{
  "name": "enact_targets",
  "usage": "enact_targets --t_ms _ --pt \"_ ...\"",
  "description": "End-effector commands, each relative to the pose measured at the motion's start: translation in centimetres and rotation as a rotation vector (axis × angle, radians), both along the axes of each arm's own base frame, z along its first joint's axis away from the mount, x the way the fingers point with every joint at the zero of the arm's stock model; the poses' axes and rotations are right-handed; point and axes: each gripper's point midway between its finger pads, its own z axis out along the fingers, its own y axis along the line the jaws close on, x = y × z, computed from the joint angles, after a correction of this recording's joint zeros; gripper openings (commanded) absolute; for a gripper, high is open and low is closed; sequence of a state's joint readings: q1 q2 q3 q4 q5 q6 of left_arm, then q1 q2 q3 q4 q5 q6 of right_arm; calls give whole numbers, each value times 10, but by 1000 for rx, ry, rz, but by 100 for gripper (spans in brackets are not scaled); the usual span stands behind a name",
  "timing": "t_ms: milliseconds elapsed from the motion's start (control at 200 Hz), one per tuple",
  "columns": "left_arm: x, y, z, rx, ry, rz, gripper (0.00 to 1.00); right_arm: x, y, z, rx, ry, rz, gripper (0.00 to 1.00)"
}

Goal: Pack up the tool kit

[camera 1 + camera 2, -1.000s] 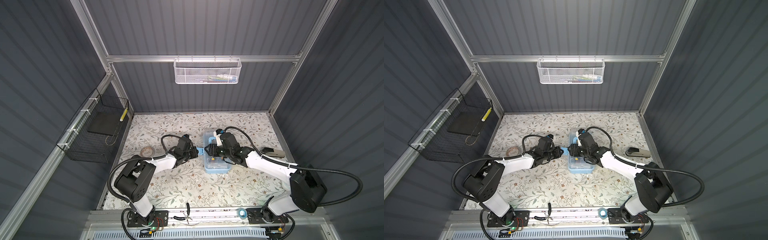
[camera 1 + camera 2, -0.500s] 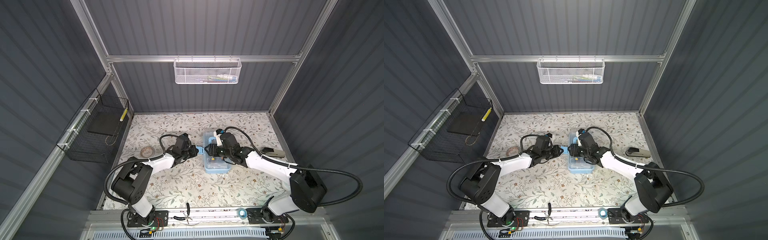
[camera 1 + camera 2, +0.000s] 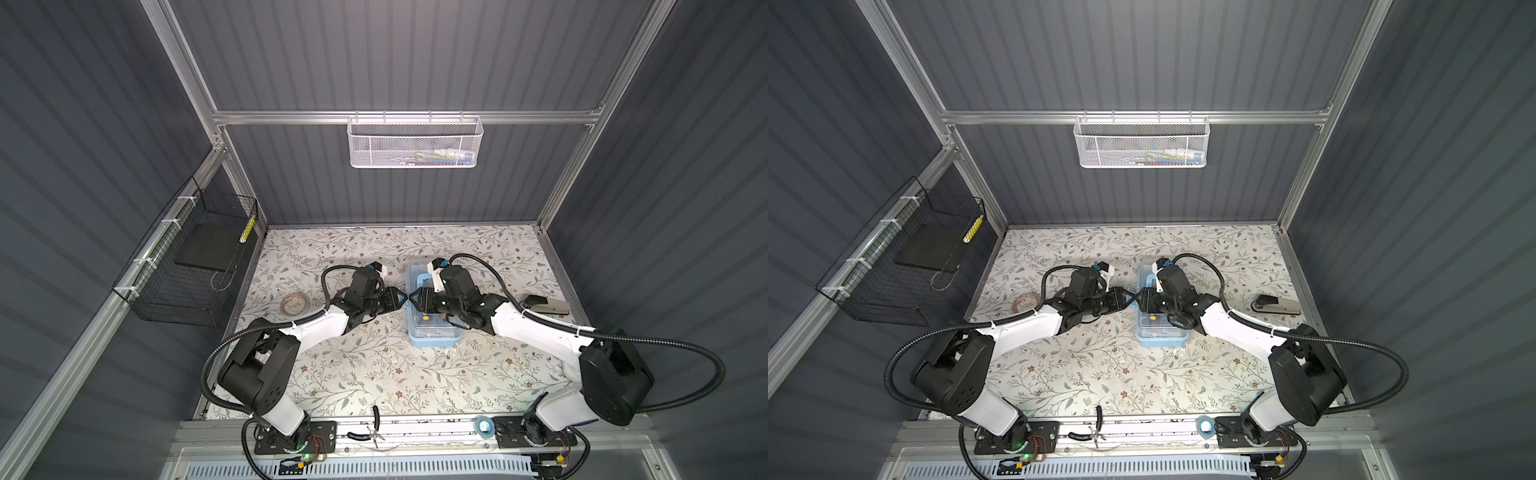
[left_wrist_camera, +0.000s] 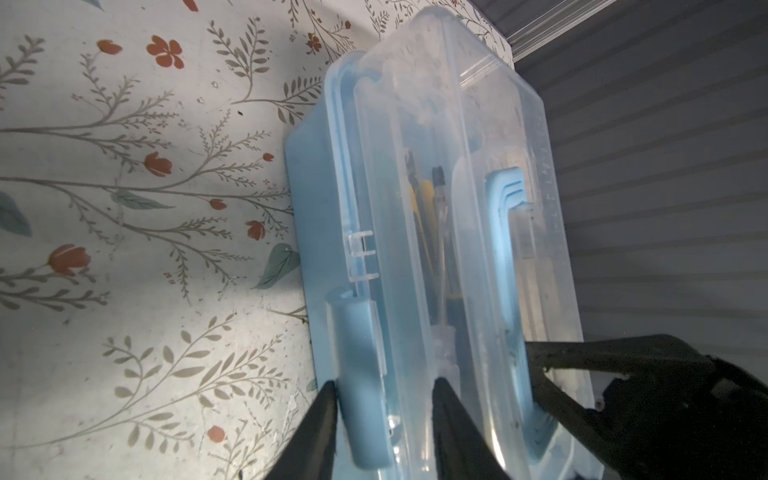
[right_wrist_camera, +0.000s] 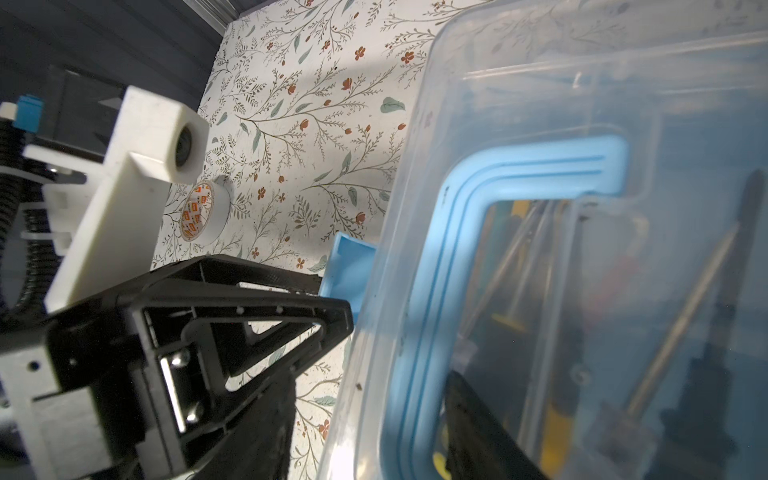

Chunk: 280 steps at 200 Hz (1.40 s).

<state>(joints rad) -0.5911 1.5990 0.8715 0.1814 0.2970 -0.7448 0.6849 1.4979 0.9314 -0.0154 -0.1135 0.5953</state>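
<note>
Closing step, I think: box (image 3: pixel 432 332) sits mid surface (image 3: pixel 353 374), lid down, tools inside. Left gripper (image 4: pixel 384 386) jaws apart around left-side latch (image 4: pixel 359 353). Right gripper (image 3: pixel 413 297) jaws parted on lid. Next, prob.: press latch home.

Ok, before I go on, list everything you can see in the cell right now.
tool kit: one, light-blue box with clear lid, table centre, tools inside
tape roll: one, white and orange, on the table left of the kit
stapler: one, black and grey, table's right edge
white mesh basket: one, back rail, small items inside
black wire basket: one, left wall, holds a black slab
pliers: one, black handles, front rail
table: one, floral cover
left gripper: black, jaws apart astride the kit's blue latch
right gripper: black, at the kit's lid; grip unclear
</note>
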Motion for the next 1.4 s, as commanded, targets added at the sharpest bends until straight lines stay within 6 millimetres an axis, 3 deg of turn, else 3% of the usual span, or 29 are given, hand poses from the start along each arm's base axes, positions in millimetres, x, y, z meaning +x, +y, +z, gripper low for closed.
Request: enact_targets --t_ms 0,390,770,1396 --pt "-1 -6 19 -46 -40 -25 39 -25 -13 -54 -98 159 21 58" --pt "-7 -10 20 -99 -38 -42 38 -25 -12 -57 -100 166 23 58" --pt "-6 -12 6 -100 -12 -44 29 -25 -13 -60 -109 172 24 58" --pt "-6 -15 -8 -103 11 -49 27 -26 -14 -63 -119 177 24 58"
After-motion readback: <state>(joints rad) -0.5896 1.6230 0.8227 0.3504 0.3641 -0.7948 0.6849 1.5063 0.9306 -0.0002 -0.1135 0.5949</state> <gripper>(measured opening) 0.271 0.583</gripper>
